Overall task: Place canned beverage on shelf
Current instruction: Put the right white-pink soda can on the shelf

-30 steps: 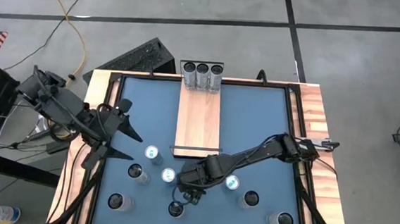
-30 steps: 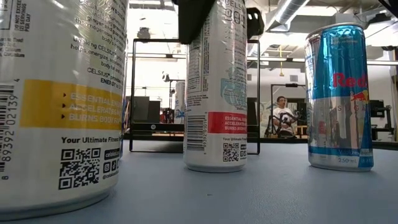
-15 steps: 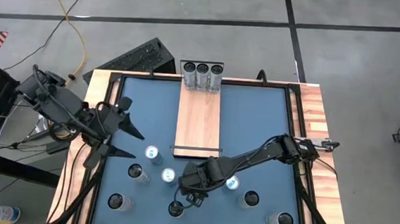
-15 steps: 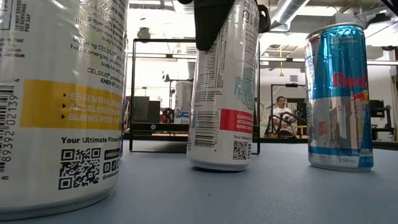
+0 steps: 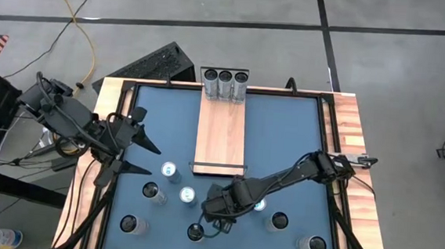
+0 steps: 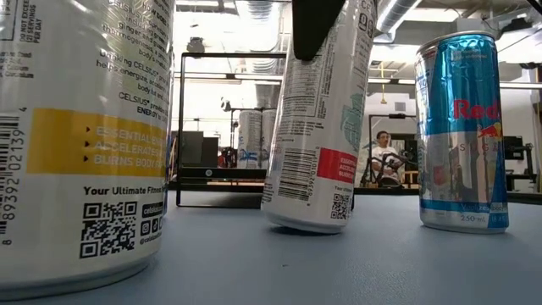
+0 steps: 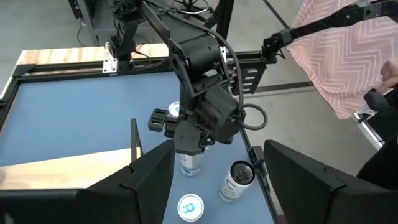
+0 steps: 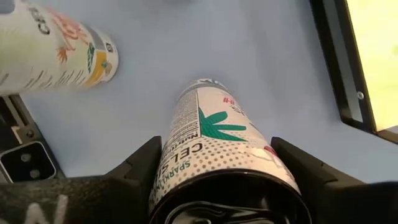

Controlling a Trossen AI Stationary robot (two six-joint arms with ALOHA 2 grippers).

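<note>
**Right gripper closed on a tilted can at the near side of the table**

The right gripper reaches over the near part of the blue table, its two fingers set against either side of a white can. In the low view this can leans to the right, with only one edge of its base meeting the table surface. The shelf, a light-wood board with black rails at its short ends, lies along the middle of the table, from the far edge toward the centre; three cans stand in a row at its far end. The held can is just beyond the shelf's near rail, toward the near edge. Other cans stand upright around it, among them a blue-and-silver can to its right. The left gripper hangs over the table's left edge, fingers spread and holding nothing. A seated person appears in the room behind.
</note>
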